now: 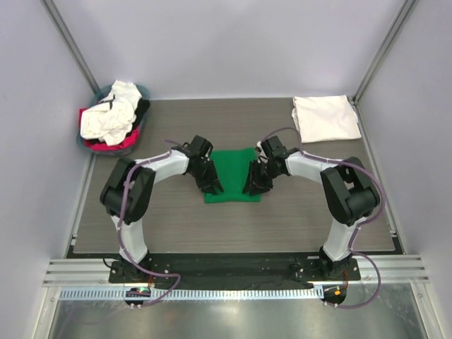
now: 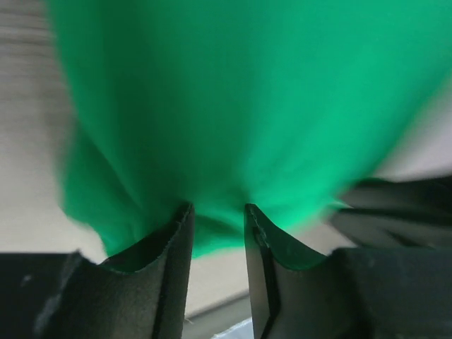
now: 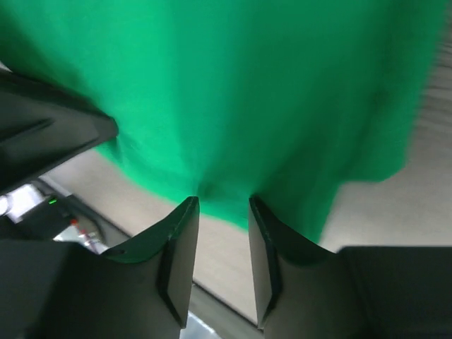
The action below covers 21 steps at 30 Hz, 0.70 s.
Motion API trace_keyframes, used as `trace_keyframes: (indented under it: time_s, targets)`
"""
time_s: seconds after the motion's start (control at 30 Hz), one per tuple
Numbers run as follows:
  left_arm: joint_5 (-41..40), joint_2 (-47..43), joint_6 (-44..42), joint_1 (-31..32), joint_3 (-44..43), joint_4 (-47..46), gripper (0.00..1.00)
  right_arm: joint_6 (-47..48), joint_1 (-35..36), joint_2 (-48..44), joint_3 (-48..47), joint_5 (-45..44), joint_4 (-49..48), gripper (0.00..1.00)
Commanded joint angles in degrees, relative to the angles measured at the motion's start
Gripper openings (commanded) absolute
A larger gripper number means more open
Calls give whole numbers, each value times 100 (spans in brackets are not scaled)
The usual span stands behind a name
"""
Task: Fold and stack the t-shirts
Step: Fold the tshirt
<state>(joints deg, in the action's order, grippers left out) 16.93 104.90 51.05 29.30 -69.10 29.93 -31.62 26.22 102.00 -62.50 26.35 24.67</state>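
The bright green t-shirt (image 1: 233, 173) lies as a folded rectangle at the table's middle. My left gripper (image 1: 212, 186) is at its near left corner and my right gripper (image 1: 253, 186) is at its near right corner. In the left wrist view the green cloth (image 2: 233, 106) puckers between the tips of the left gripper (image 2: 217, 212), which is narrowly closed on it. In the right wrist view the cloth (image 3: 233, 92) bunches the same way at the right gripper (image 3: 223, 203). A folded white t-shirt (image 1: 325, 118) lies at the far right.
A round grey-blue basket (image 1: 141, 90) at the far left corner holds white, pink-red and black shirts (image 1: 109, 119). Grey walls and metal posts ring the table. Both arm bases stand at the near edge.
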Motion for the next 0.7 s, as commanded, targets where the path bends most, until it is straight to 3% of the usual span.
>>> trace_keyframes:
  time_s: [0.0, 0.1, 0.33, 0.47, 0.67]
  targets:
    - [249, 495, 90, -73, 405, -752, 34, 41, -73, 276, 352, -95, -805, 39]
    - [136, 716, -94, -73, 878, -700, 32, -107, -73, 155, 905, -217, -954, 39]
    - [-1347, 110, -648, -56, 1198, 406, 34, -626, 234, -803, 1960, -814, -886, 39]
    - [-2218, -250, -1017, -56, 794, 1452, 38, -679, 331, -1339, 1847, -1307, -306, 40]
    - [-2352, -1006, -1123, -56, 4, 2534, 46, -495, 340, -1902, 1127, -1466, 548, 50]
